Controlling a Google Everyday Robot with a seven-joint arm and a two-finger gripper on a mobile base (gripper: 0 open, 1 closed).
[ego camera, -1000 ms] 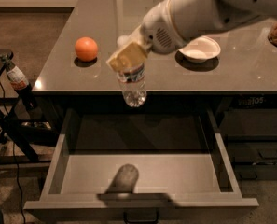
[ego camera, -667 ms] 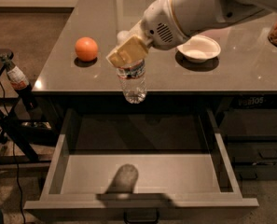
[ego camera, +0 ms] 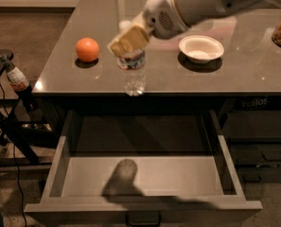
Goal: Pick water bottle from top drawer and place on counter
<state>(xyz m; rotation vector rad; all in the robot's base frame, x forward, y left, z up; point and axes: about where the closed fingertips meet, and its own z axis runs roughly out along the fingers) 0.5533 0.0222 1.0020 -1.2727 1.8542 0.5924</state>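
- Camera view, looking down on the water bottle [ego camera: 134, 74]: hanging upright from its top end, clear body and dark-and-red label band showing, cap hidden behind the fingers.
- Appearing over the front edge of the counter [ego camera: 244, 74], base lining up with that edge; impossible to tell whether touching the surface.
- Being clamped by the gripper [ego camera: 128, 44], tan fingers [ego camera: 130, 38] closing around the bottle's neck, just above the label band.
- Reaching in from the upper right across the counter: white arm [ego camera: 197, 4] carrying the gripper.
- Standing pulled fully out below the bottle: top drawer [ego camera: 178, 174], pale grey bottom lying bare apart from a dark shadow [ego camera: 123, 174] near its middle; metal handle [ego camera: 143, 219] showing on its front.
- Sitting on the counter left of the bottle, near but apart from it: orange [ego camera: 87, 49].
- Sitting on the counter right of the bottle, under the arm: white bowl [ego camera: 201, 48].
- Standing off the counter at far left, on a black stand [ego camera: 7, 122]: dark soda bottle [ego camera: 17, 79] with red label.
- Staying shut at lower right: dark lower drawers [ego camera: 263, 157].
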